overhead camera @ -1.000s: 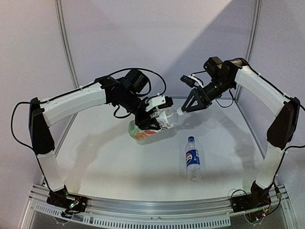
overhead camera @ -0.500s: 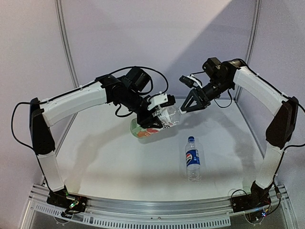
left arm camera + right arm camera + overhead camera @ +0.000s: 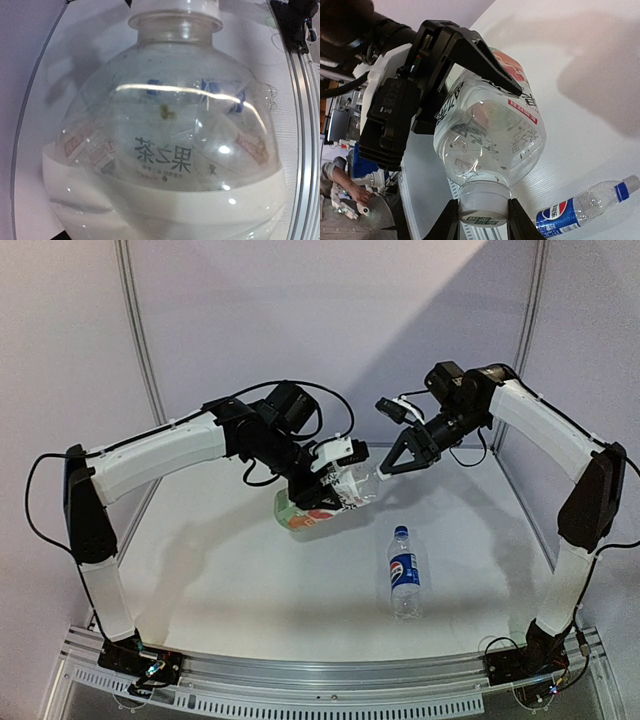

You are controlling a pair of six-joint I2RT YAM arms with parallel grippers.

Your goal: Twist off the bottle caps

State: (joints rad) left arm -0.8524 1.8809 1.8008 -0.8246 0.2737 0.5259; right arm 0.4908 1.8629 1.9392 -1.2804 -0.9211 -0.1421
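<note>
The wider bottle (image 3: pixel 322 508), clear with a green-white-orange label, hangs tilted above the table with its neck pointing right. My left gripper (image 3: pixel 318 490) is shut on its body; its black fingers (image 3: pixel 470 55) clamp the sides. In the left wrist view the bottle (image 3: pixel 165 150) fills the frame and hides the jaws. My right gripper (image 3: pixel 484 220) is shut on the white cap (image 3: pixel 484 203), one finger on each side of it. The slim Pepsi bottle (image 3: pixel 404 573) lies on the table with its blue cap (image 3: pixel 401 532) screwed on, and no gripper touches it.
A metal rail (image 3: pixel 330 680) runs along the table's near edge between the arm bases. White walls close in the back and sides. A person (image 3: pixel 342 182) shows beyond the table edge in the right wrist view.
My right gripper's fingers have closed from open onto the white cap. The left arm has shifted slightly with the wider bottle still in its grip.
</note>
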